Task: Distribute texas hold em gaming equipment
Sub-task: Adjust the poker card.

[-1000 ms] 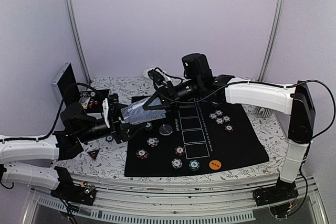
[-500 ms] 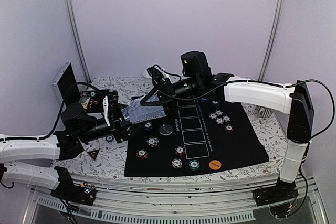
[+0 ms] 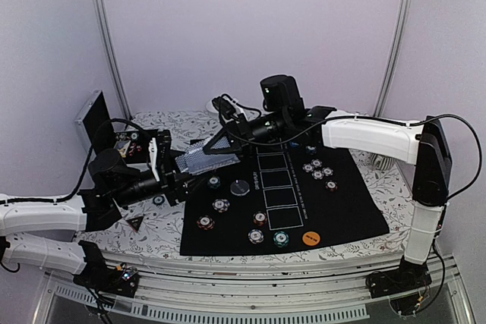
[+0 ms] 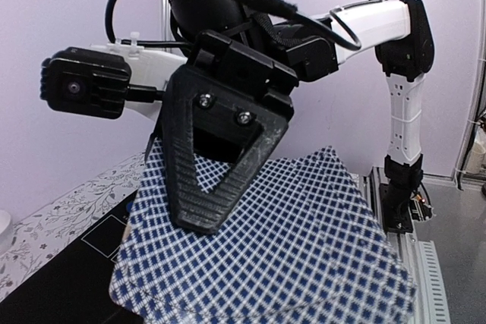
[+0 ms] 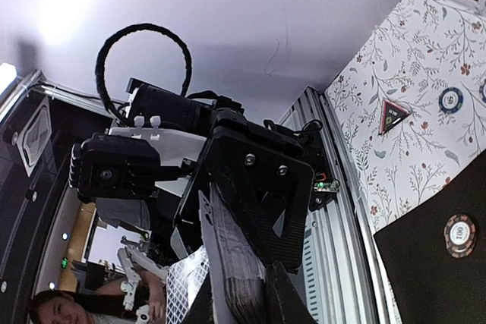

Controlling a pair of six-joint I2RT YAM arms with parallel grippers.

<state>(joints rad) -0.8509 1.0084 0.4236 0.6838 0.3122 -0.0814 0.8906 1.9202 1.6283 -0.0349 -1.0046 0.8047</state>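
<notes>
A stack of blue-checked playing cards point(image 3: 196, 158) hangs above the table's left side, with my left gripper point(image 3: 178, 168) shut on its near end. My right gripper point(image 3: 218, 145) meets the far end. In the left wrist view one of its black triangular fingers point(image 4: 220, 165) lies flat on the top card point(image 4: 296, 240). In the right wrist view the stack point(image 5: 228, 263) runs edge-on between my right gripper's point(image 5: 250, 312) fingertips, which press it from both sides. Striped poker chips point(image 3: 221, 204) dot the black mat point(image 3: 342, 202), along with an orange disc point(image 3: 309, 237) and a black disc point(image 3: 241, 187).
A black-red triangle marker point(image 3: 135, 222) and a blue chip point(image 3: 158, 200) lie on the floral cloth left of the mat. The open silver case point(image 3: 93, 119) stands at the back left. A cluster of chips point(image 3: 317, 168) sits at the mat's far right.
My right gripper has slid a little to the left along the top of the cards. The stack and my left gripper have barely moved.
</notes>
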